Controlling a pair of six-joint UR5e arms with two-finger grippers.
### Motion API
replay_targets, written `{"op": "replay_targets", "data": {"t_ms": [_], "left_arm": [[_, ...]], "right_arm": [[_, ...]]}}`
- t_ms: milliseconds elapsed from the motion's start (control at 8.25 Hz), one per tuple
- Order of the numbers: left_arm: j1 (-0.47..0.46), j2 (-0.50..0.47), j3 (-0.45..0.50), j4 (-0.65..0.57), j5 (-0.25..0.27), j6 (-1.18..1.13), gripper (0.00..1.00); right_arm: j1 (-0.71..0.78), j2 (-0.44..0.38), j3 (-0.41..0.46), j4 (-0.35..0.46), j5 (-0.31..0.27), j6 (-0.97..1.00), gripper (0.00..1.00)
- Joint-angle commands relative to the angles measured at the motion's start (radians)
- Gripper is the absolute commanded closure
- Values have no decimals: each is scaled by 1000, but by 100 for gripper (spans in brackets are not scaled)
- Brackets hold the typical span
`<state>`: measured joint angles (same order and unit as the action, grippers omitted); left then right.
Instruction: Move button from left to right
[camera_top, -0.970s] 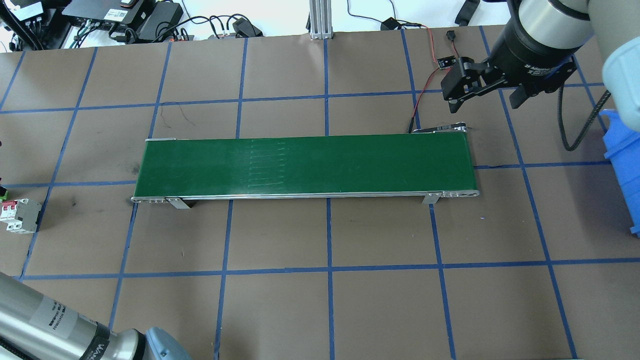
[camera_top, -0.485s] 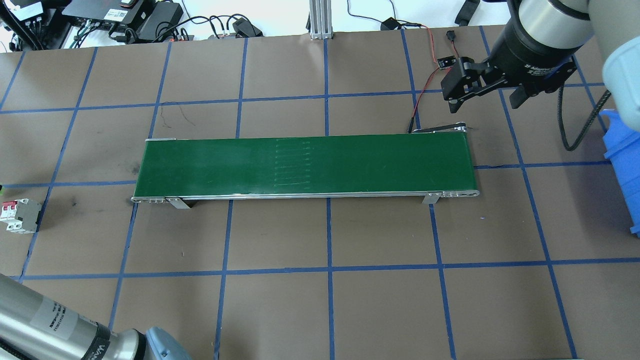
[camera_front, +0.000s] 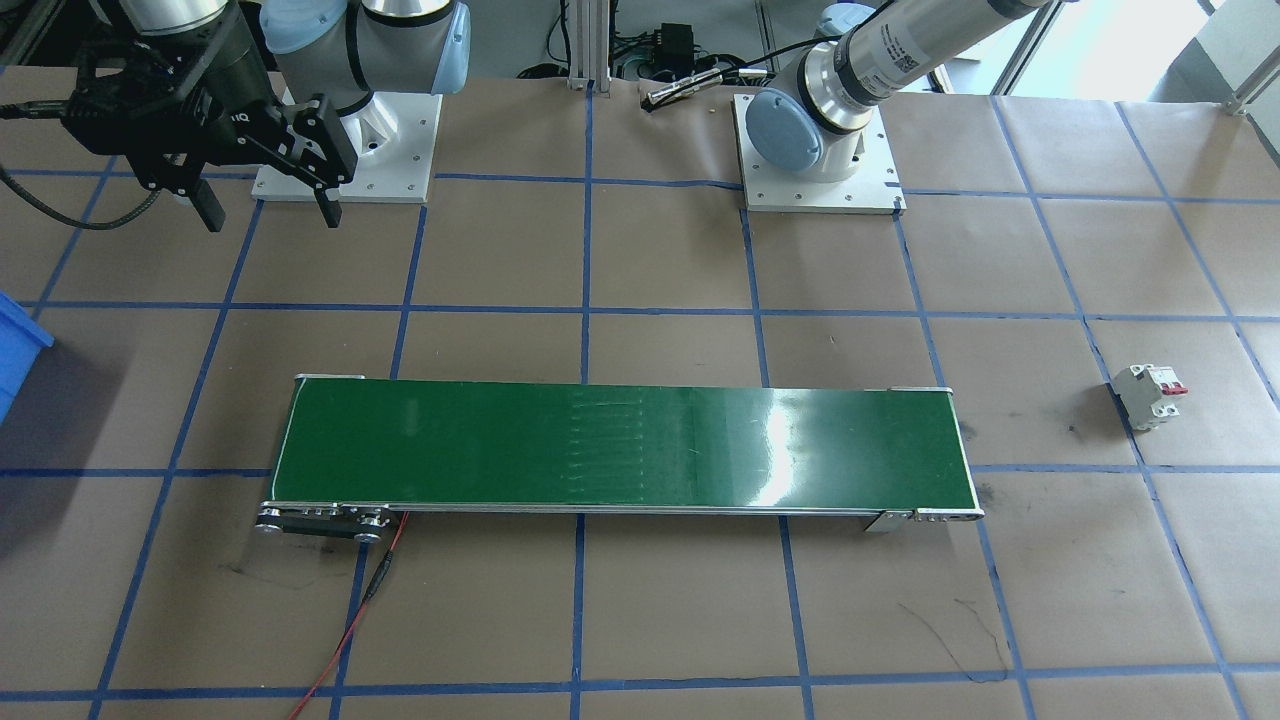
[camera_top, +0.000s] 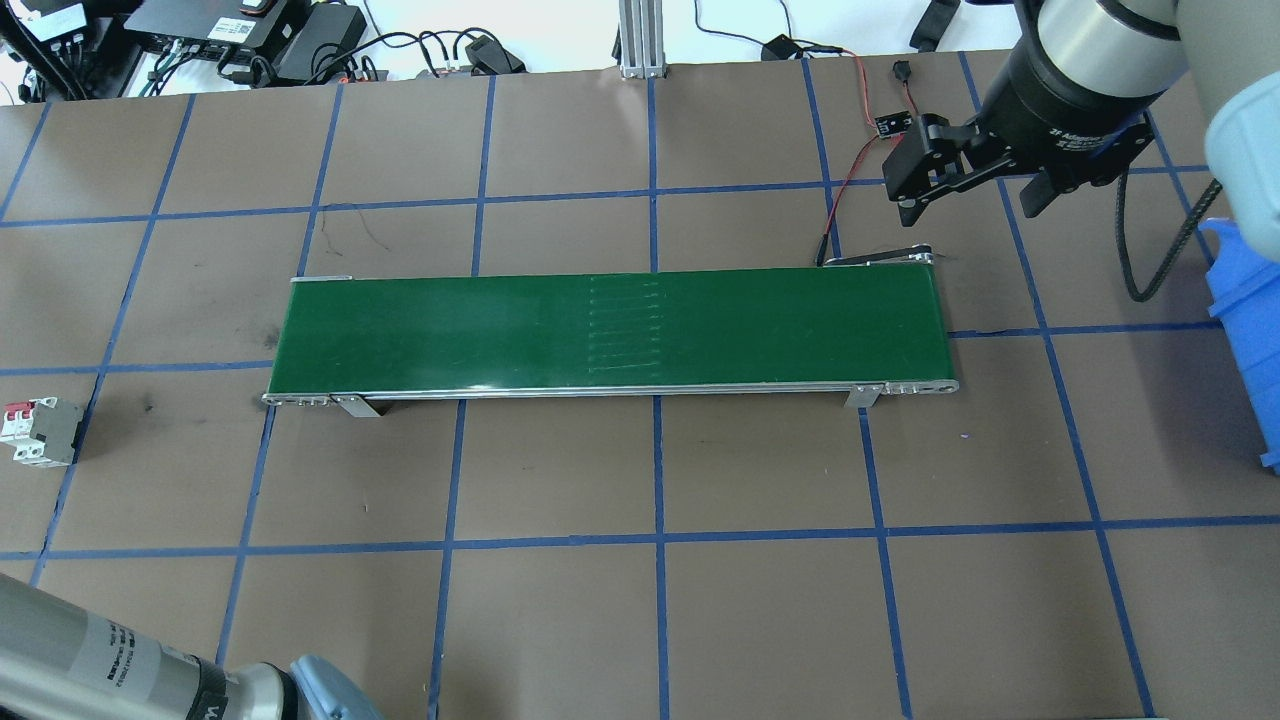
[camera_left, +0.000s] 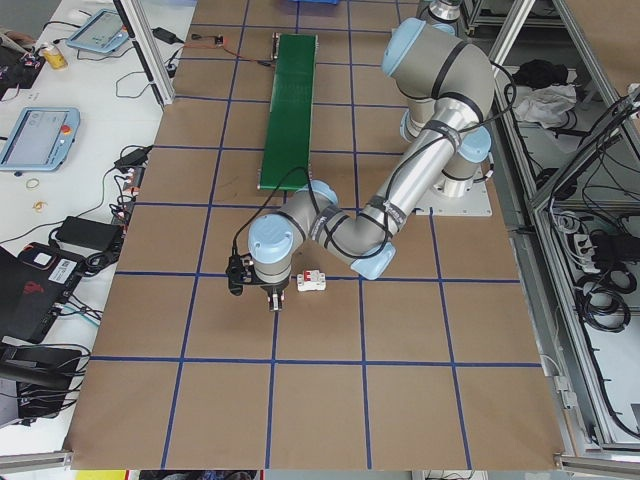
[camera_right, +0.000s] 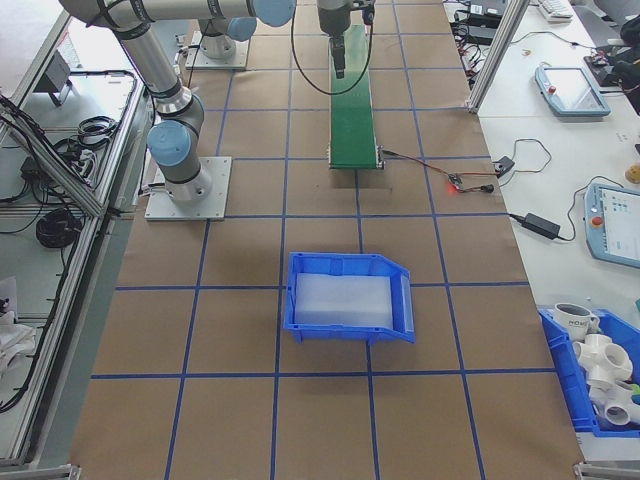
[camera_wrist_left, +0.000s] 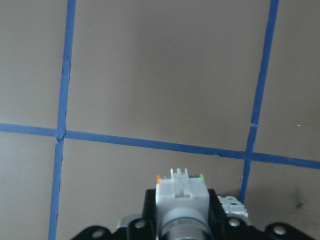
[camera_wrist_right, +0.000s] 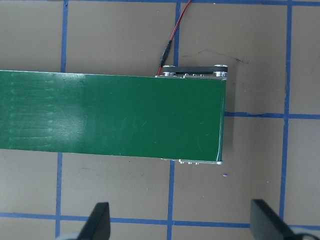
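Observation:
The button (camera_wrist_left: 181, 192), a white boxy base with green trim and a grey round barrel, sits between the dark fingers (camera_wrist_left: 150, 210) of my left gripper (camera_left: 265, 298), which is shut on it. It hangs above the brown table at the robot's left end, outside the overhead and front views. My right gripper (camera_top: 965, 210) hovers open and empty beyond the right end of the green conveyor belt (camera_top: 610, 330); it also shows at the top left in the front view (camera_front: 270, 215). Its fingers (camera_wrist_right: 97, 220) stand wide apart in the right wrist view.
A white circuit breaker (camera_top: 40, 432) with red levers lies on the table at the left, just beside the held button (camera_wrist_left: 232, 205). A blue bin (camera_right: 345, 300) stands past the conveyor's right end. Red wires (camera_top: 850, 160) run to the belt's far right corner.
The green bit at the overhead view's left edge has slipped out of view, and the left gripper has risen. The stitched mark on the belt has travelled right. The right gripper has stayed put.

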<state>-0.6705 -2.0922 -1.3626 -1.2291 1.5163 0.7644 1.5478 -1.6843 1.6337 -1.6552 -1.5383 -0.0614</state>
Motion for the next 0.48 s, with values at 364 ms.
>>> {"op": "replay_targets", "data": {"t_ms": [364], "left_arm": [[-291,352,-94,-145,13,-752,71]], "right_arm": [[0,0,0,0,0,0,0]]}}
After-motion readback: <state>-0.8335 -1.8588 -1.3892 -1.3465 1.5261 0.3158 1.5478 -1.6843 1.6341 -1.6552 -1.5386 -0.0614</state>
